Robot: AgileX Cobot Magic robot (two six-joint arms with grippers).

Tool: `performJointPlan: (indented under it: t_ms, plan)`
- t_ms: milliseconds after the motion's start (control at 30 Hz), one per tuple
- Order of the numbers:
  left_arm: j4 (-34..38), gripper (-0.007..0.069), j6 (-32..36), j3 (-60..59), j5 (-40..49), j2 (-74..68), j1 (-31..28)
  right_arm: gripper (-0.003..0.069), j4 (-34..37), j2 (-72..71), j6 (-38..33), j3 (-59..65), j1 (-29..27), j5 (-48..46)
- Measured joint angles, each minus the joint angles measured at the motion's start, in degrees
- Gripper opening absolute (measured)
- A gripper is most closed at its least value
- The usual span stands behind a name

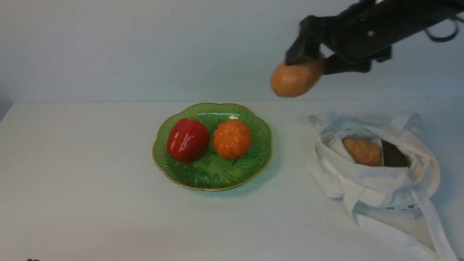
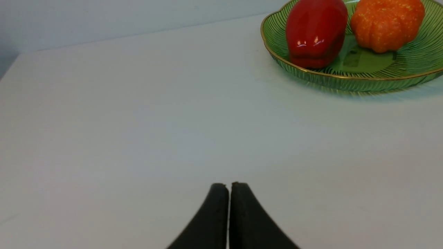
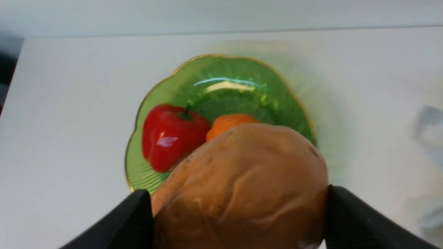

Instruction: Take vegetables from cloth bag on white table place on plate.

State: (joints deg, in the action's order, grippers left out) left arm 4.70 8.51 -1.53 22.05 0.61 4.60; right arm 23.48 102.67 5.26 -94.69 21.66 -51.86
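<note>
Item 1: right gripper (image 1: 313, 63), jaws spread wide around the held vegetable (image 1: 295, 78), high over the white table (image 1: 72, 163). I read its long axis as slanting down toward the robot's left, past the fingertips.

Item 2: plate (image 1: 217, 175), below and left of that load. The red pepper (image 1: 187, 139) and pumpkin (image 1: 232, 139) fill its middle, so I judge the near part the best free room.

Item 3: cloth bag (image 1: 377, 181), right side, second vegetable (image 1: 362, 151) inside.

Item 4: left gripper (image 2: 228, 185), jaws pressed together, empty, low over bare table.
</note>
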Motion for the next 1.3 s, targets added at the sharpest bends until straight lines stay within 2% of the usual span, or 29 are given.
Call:
performJointPlan:
  t_ms: [133,267,433,533,667,833,867,900,967,1033,1100,1133,1167,1267,1300]
  plan:
    - [0.0,-0.0008,0.0,0.0,0.0,0.0,0.0,0.0575,0.0,7.5,-0.3,0.0,5.7,3.5]
    - [0.0,-0.0008,0.0,0.0,0.0,0.0,0.0,0.0575,0.0,12.9,0.5,0.1,7.6,5.6]
    - [0.0,-0.0008,0.0,0.0,0.0,0.0,0.0,0.0580,0.4,16.8,0.8,0.1,8.1,6.2]
    - [0.0,-0.0008,0.0,0.0,0.0,0.0,0.0,0.0652,0.4,17.8,0.8,0.1,8.1,6.9]
    - [0.0,-0.0008,0.0,0.0,0.0,0.0,0.0,0.0685,-0.2,17.8,0.9,-0.7,8.1,6.7]
    - [0.0,-0.0008,0.0,0.0,0.0,0.0,0.0,0.0689,-2.8,17.8,0.8,-5.6,8.1,1.5]
    - [0.0,-0.0008,0.0,0.0,0.0,0.0,0.0,0.0676,-5.2,17.6,0.5,-8.9,8.1,-2.1]
    - [0.0,-0.0008,0.0,0.0,0.0,0.0,0.0,0.0652,-6.8,17.2,0.5,-10.7,8.1,-4.2]
    - [0.0,-0.0008,0.0,0.0,0.0,0.0,0.0,0.0560,-11.6,15.6,0.4,-15.0,8.1,-9.3]
    - [0.0,-0.0008,0.0,0.0,0.0,0.0,0.0,0.0413,-16.6,12.2,0.6,-18.5,8.1,-13.9]
    - [0.0,-0.0008,0.0,0.0,0.0,0.0,0.0,0.0213,-20.6,6.4,0.7,-20.5,8.1,-17.7]
    - [0.0,-0.0008,0.0,0.0,0.0,0.0,0.0,0.0195,-20.8,6.4,0.8,-20.5,8.1,-17.9]
    - [0.0,-0.0008,0.0,0.0,0.0,0.0,0.0,0.0080,-22.2,1.2,1.0,-21.0,8.1,-19.1]
    - [0.0,-0.0008,0.0,0.0,0.0,0.0,0.0,0.0004,-23.5,-9.4,1.9,-21.3,8.1,-19.9]
    - [0.0,-0.0008,0.0,0.0,0.0,0.0,0.0,-0.0001,-24.1,-12.2,2.0,-21.3,8.1,-20.0]
